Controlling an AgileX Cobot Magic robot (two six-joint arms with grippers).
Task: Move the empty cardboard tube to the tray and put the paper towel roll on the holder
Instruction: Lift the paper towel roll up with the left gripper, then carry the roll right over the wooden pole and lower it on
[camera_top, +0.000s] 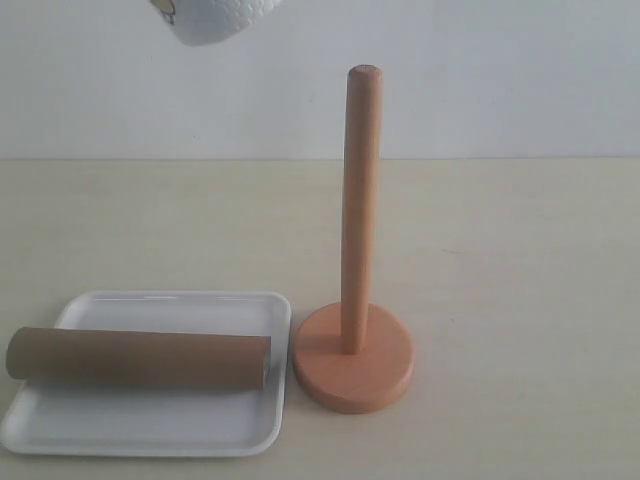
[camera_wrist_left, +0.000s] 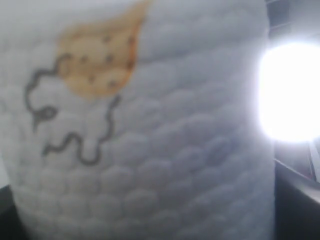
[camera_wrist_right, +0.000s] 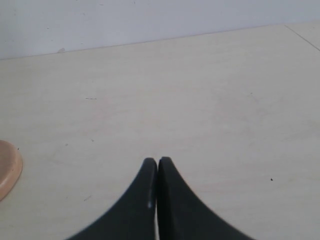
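**Paper towel roll up in the air, cardboard tube lying in the tray**

Paper towel roll is at the top edge of the exterior view, only its lower end in frame and tilted. It is off the table, higher than the pole top and to its left, clear of it. In the left wrist view the roll fills the picture, embossed white with a yellow cartoon print. Dark edges show at both lower corners, so the left gripper reads as grasping the roll.

White tray holds one thing, the empty cardboard tube. The tube lies on its side, long axis left-right across the exterior view. Its open right end is inside the right rim and its left end pokes past the left rim.

Wooden holder stands just beside the tray's right rim, pole upright and bare.

Right gripper is clenched with jaws touching and nothing between them, over the bare table. The holder's base shows at the frame edge.
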